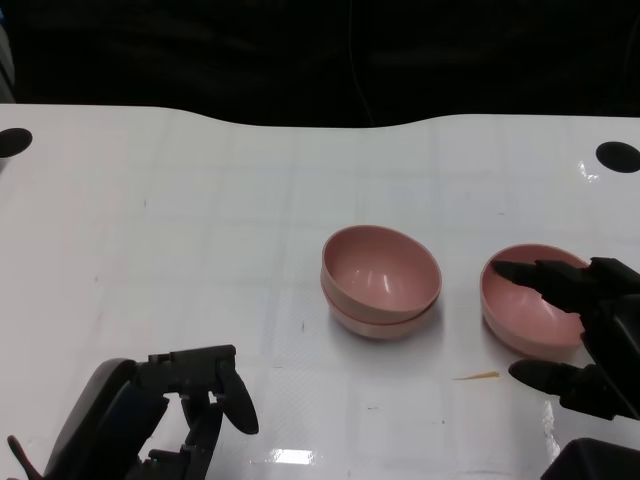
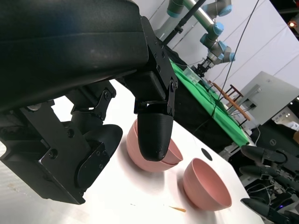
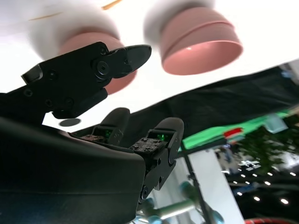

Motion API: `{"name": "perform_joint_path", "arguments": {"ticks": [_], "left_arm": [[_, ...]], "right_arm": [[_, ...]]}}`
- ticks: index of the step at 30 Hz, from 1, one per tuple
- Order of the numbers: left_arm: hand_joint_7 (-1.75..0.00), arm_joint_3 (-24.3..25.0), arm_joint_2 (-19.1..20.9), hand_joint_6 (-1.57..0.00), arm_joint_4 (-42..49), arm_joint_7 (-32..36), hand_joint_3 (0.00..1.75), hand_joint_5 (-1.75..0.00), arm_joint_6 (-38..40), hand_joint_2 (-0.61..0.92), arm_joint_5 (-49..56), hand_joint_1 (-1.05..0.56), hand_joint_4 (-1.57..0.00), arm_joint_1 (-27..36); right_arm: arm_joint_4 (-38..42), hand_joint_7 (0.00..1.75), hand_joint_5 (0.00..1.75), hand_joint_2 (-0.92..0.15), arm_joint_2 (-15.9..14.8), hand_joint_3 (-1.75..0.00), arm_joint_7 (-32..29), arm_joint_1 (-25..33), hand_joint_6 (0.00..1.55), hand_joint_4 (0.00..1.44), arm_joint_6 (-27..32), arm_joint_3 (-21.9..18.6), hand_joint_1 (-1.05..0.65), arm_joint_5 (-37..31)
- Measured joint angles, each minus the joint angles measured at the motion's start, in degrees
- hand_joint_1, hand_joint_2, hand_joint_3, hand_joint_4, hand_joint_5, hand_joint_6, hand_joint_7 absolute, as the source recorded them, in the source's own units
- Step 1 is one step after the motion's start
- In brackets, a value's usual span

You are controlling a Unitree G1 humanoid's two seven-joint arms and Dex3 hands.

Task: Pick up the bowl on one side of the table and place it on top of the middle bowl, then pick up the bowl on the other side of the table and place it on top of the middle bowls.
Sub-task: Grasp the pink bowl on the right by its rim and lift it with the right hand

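Note:
Two pink bowls sit nested as the middle stack (image 1: 380, 282) (image 2: 132, 150) (image 3: 201, 39) on the white table (image 1: 200, 220). To its right stands a single pink bowl (image 1: 528, 312) (image 2: 205, 184) (image 3: 79, 42). My right hand (image 1: 588, 330) (image 3: 103, 88) is at that bowl, its fingers (image 1: 545, 280) spread above the bowl's hollow and its thumb (image 1: 545, 375) just off the near side; it grips nothing. At the table's near left edge my left hand (image 1: 175, 400) (image 2: 93, 116) holds nothing, fingers loosely bent.
A thin yellowish sliver (image 1: 478, 377) lies on the table near the right bowl. Black round spots mark the far corners (image 1: 15, 140) (image 1: 617, 157). The left wrist view shows a green table (image 2: 205, 98) and other robot arms beyond.

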Motion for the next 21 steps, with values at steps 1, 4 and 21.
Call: {"name": "perform_joint_path", "arguments": {"ticks": [1,4,21], "left_arm": [[-1.37,0.0,-0.1,-0.89,0.0,0.0,1.59,-1.65,0.0,0.22,0.1,0.06,-0.92,0.0],[-1.37,0.0,-0.5,-0.89,0.1,0.0,1.59,-1.65,0.0,0.22,0.2,0.05,-0.92,-0.3],[-1.38,0.0,-1.2,-0.89,-0.1,0.0,1.60,-1.64,-0.1,0.20,1.8,0.04,-0.93,-1.6]], "right_arm": [[-0.2,0.19,0.66,-0.78,-0.2,0.00,0.0,0.0,0.35,0.18,0.8,0.4,-0.47,-0.7],[-0.4,0.15,0.63,-0.79,-0.9,-0.01,1.2,-0.1,0.31,0.15,3.4,1.1,-0.49,-2.6],[7.8,0.03,0.33,-0.87,-7.5,0.00,18.5,-13.7,0.36,0.29,17.6,10.5,-0.48,-13.5]]}}
